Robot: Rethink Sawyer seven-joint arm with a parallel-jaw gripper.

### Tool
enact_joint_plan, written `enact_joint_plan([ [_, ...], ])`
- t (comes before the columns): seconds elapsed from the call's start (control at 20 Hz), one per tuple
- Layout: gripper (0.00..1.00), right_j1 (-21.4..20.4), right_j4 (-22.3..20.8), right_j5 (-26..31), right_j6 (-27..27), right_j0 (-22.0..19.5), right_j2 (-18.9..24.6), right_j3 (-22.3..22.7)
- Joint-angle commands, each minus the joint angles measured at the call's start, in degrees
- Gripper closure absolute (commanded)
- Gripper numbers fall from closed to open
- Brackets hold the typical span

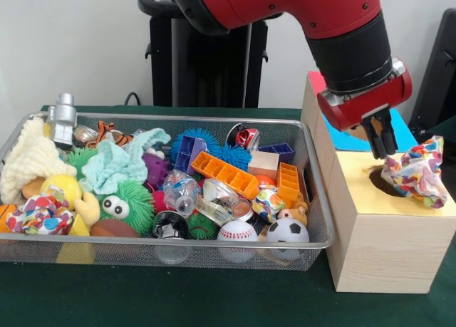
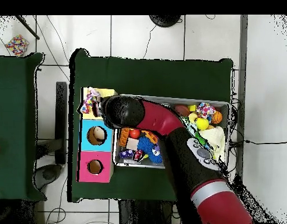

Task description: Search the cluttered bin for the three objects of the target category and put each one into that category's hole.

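Note:
The wire mesh bin (image 1: 178,117) is heaped with toys; it also shows in the overhead view (image 2: 169,97). My gripper (image 1: 385,150) hangs over the yellow-topped box (image 1: 356,172), its fingers close together on the left edge of a dotted white paper wad (image 1: 417,170). That wad rests at the right side of the hole (image 1: 377,179) and half covers it. In the overhead view the wad (image 2: 88,104) lies on the yellow top beside my gripper (image 2: 98,108). A second dotted wad (image 1: 39,216) lies at the bin's front left corner, also in the overhead view (image 2: 205,109).
A blue-topped box with its hole (image 2: 97,135) and a red-topped box with its hole (image 2: 95,167) stand in line with the yellow one. The bin holds a baseball (image 1: 237,231), a small football (image 1: 287,231), an orange block (image 1: 226,174), and mint and cream cloths. A dotted wad (image 2: 16,44) lies off the table.

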Motion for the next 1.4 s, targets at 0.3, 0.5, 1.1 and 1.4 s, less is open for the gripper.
enact_joint_plan([
  [0.3,1.00,-2.74,-1.00,7.75,9.25,1.90,-6.15,-2.76],
  [0.5,1.00,-2.75,-2.23,8.24,8.38,2.77,-7.49,-4.07],
  [1.1,1.00,-1.57,1.75,3.74,8.82,1.32,-4.07,-1.31],
  [1.4,1.00,-1.85,2.72,3.92,8.63,0.71,-2.69,0.12],
])
